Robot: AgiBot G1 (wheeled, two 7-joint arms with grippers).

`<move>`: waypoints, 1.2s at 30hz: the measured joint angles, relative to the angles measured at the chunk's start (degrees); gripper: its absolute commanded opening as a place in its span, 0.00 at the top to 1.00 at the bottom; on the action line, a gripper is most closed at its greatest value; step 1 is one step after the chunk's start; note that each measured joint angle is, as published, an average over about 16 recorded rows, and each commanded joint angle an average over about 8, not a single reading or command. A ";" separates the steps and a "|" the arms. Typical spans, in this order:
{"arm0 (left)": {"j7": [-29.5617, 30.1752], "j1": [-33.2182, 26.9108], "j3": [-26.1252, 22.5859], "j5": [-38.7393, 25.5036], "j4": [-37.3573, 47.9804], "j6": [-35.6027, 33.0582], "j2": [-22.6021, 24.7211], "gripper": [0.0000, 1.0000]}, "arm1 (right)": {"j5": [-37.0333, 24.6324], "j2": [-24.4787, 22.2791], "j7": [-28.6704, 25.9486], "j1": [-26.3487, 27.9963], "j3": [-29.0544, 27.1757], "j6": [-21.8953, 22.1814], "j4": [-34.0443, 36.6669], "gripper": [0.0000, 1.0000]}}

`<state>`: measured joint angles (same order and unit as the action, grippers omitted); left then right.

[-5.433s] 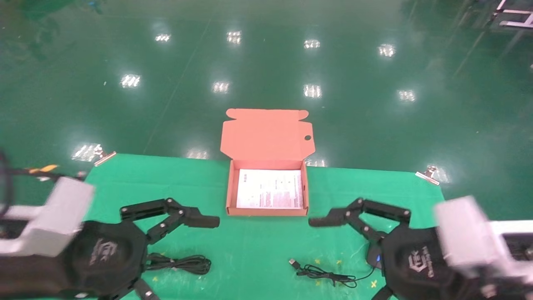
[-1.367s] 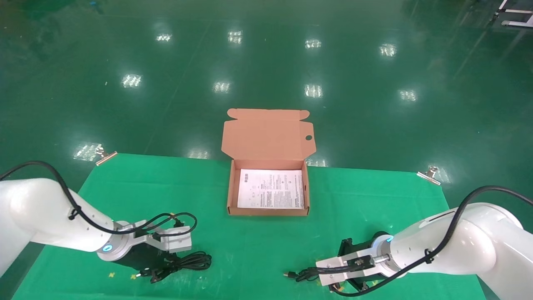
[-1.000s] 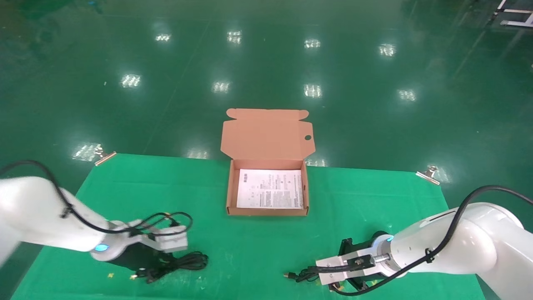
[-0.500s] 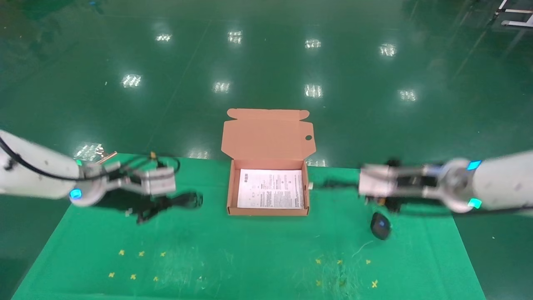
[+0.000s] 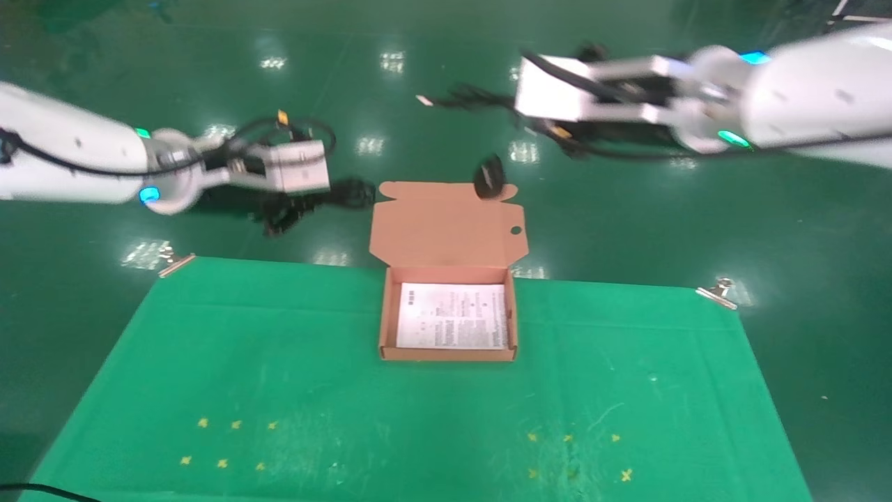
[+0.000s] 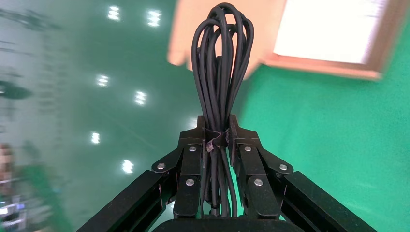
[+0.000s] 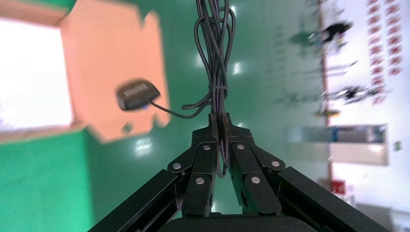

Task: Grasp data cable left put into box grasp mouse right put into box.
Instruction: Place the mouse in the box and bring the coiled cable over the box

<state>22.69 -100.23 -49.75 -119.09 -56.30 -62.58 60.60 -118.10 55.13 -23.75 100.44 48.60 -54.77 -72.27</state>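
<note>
Your left end effector is clamped on the data cable, high left of the box; your right end effector pinches the mouse cord, mouse dangling over the flap; green cloth covers the tabletop; shiny green floor reflects lights.

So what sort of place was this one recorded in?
Probably a factory or lab hall set up for packing trials: a glossy green floor reflecting ceiling lights, and a green cloth held by clips, under an open box.

A green-clothed table carries only the open box.
</note>
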 measured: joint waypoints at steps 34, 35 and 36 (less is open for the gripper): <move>0.38 -6.48 -0.44 -7.20 2.48 2.15 0.06 1.00 | 6.72 18.21 16.18 3.84 0.88 8.90 23.76 1.00; 0.78 -6.40 -0.50 -7.46 2.23 1.94 -0.13 1.00 | 6.86 18.50 16.50 3.65 0.96 8.94 24.30 1.00; 1.16 -6.32 -0.55 -7.70 1.98 1.74 -0.30 1.00 | 7.02 18.77 16.81 3.44 1.05 8.97 24.82 1.00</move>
<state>23.86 -106.56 -50.30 -126.79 -54.32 -60.84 60.30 -111.08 73.90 -6.94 103.88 49.65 -45.80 -47.45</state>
